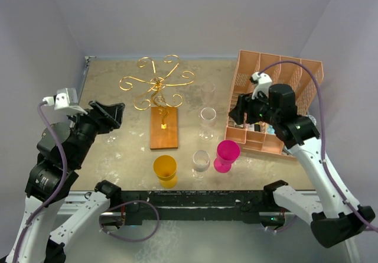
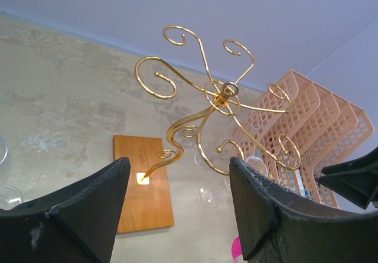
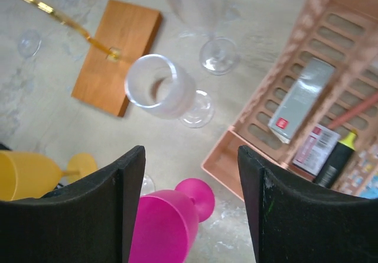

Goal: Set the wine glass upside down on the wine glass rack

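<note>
As both hover raised, left gripper (image 2: 177, 171) gaping, right gripper (image 3: 191, 156) gaping downward

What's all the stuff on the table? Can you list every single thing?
wine glass rack: one, gold wire on brown wooden base, back middle
clear wine glasses: four, see-through, three right of the rack, one far left
yellow goblet: one, yellow, front middle
magenta goblet: one, magenta, right of the yellow one
slotted organizer: one, salmon-pink, right side, stationery inside
left gripper: one, black, open
right gripper: one, black, open
</note>
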